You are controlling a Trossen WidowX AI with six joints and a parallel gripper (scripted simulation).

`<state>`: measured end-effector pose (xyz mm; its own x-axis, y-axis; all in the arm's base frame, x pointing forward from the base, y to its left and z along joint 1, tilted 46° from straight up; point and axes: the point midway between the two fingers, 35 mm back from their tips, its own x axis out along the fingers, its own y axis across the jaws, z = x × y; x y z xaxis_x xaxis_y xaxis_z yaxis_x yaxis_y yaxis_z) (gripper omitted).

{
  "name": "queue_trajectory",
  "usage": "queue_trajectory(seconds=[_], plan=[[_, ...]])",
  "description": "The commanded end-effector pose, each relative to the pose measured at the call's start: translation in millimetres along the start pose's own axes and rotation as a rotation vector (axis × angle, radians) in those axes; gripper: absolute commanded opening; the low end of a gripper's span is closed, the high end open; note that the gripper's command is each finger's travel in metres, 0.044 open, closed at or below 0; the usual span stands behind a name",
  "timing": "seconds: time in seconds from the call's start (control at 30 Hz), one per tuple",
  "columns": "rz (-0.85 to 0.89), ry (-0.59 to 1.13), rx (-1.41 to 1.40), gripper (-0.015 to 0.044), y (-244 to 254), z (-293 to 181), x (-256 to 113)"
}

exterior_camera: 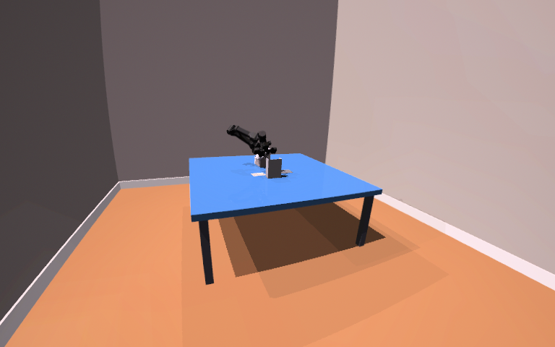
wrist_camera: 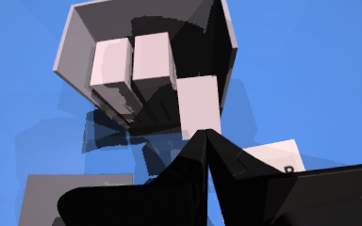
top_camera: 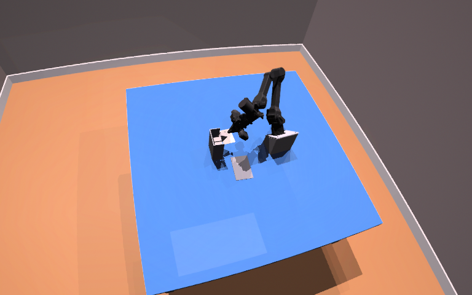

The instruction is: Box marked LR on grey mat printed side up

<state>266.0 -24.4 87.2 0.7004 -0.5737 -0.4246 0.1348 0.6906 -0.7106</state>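
Note:
The bin (top_camera: 217, 151) (exterior_camera: 273, 168) (wrist_camera: 68, 42) stands open-topped on the table. In the wrist view, a left box (wrist_camera: 111, 61) and a middle box (wrist_camera: 152, 56) stand in it side by side; dark marks on their shaded near sides are unreadable. A third box (wrist_camera: 199, 107) shows its pale end at the bin's near right, out of line with the other two and apparently leaning towards the fingers. My gripper (top_camera: 228, 131) (wrist_camera: 205, 136) is shut, its fingertips together at that end's near edge; contact cannot be told. The grey mat (top_camera: 237, 173) (exterior_camera: 287, 171) (wrist_camera: 42, 198) bears no box.
A white card (top_camera: 230, 137) (exterior_camera: 259, 174) (wrist_camera: 274, 153) lies flat beside the bin; a letter that looks like R shows on it, the rest hidden by my finger. My arm's base (top_camera: 282, 144) stands on the blue table (top_camera: 195, 194) (exterior_camera: 229, 192) to the right of the bin in the top view.

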Motion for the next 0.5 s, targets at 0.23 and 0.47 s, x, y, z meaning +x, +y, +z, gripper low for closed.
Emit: queue_trajectory(seconds=[0.23,0.47], plan=[[0.000,0.000,0.000,0.0000,0.1,-0.3,-0.3],[0.000,0.000,0.000,0.0000,0.1,-0.3,-0.3]])
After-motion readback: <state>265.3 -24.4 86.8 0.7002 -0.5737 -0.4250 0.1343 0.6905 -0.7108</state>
